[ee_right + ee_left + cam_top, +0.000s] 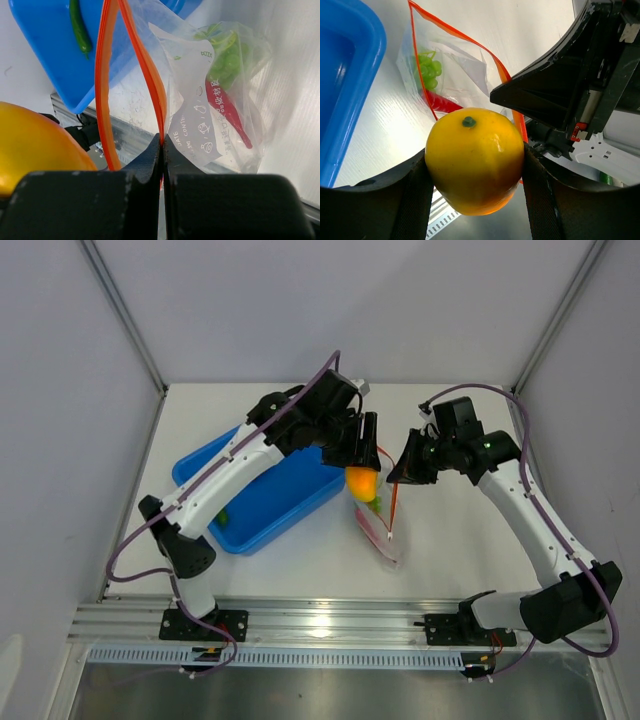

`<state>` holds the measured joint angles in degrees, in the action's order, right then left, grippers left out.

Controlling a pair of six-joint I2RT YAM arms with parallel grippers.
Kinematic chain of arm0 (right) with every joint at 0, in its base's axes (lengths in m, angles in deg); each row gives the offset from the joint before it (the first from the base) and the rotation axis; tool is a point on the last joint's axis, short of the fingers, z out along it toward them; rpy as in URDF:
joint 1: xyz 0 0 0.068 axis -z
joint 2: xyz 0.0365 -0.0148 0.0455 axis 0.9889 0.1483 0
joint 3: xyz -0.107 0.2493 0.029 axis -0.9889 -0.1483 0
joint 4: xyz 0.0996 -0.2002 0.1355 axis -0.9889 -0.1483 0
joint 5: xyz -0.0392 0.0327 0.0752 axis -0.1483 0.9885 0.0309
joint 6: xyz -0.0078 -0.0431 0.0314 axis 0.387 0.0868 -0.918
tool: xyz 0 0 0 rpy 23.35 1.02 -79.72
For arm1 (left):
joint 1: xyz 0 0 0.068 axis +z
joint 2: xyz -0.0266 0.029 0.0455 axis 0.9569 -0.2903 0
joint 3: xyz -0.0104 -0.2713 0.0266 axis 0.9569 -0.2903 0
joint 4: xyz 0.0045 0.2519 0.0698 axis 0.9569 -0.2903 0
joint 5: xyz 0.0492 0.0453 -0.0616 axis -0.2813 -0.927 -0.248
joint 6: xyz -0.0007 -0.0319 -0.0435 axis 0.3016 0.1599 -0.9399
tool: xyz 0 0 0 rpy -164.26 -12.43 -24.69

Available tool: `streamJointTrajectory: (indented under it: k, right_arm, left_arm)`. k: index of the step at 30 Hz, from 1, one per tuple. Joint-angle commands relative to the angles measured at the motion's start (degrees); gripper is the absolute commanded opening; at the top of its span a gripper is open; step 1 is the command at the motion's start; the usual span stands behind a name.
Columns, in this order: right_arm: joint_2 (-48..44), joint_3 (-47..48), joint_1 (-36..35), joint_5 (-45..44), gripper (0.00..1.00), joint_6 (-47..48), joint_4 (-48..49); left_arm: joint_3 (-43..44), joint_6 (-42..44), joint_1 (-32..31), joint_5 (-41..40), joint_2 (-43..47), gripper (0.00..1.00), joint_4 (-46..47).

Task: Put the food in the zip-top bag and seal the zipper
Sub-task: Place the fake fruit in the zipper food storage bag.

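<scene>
The left gripper (477,192) has its jaws well apart, clamped on both flanks of the yellow-orange piece (472,155). That piece hangs just at the mouth of the zip-top bag (200,115). The right gripper (163,150) is pinched fully shut on one lip of the zipper (107,75), holding the mouth lifted and agape (a narrow slot, I judge, for so round a fruit). The bag trails lengthwise away from its mouth, with the red chili (227,112) and bunch of green grapes at its bottom. The green pepper (80,27) lies beside the bag in the blue tray (45,60).
</scene>
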<state>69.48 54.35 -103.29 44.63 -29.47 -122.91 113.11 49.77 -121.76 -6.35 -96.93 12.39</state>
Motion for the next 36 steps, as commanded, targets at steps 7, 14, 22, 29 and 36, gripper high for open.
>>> streamJointTrajectory:
  k: [7,14,22,29,36]
  right_arm:
    - [-1.1,0.8,-0.6,0.5,0.0,-1.0,0.7]
    - [-1.3,0.6,-0.9,0.4,0.0,-1.5,0.8]
    - [-1.3,0.6,-1.1,0.4,0.0,-1.8,0.7]
    - [-1.3,0.6,-1.1,0.1,0.0,-1.8,0.6]
    - [-1.1,0.3,-1.0,0.1,0.0,-1.8,0.8]
  left_arm:
    - [3.9,0.6,-1.0,-2.7,-3.1,0.09,-1.1]
    - [6.0,0.0,-0.9,-3.8,-4.6,0.08,-1.1]
    - [4.9,0.0,-0.9,-2.3,-7.1,0.07,-0.2]
    - [-2.5,0.9,-1.0,-4.1,-5.5,0.18,2.7]
    - [-6.3,2.3,-1.0,-4.4,-3.0,0.6,3.9]
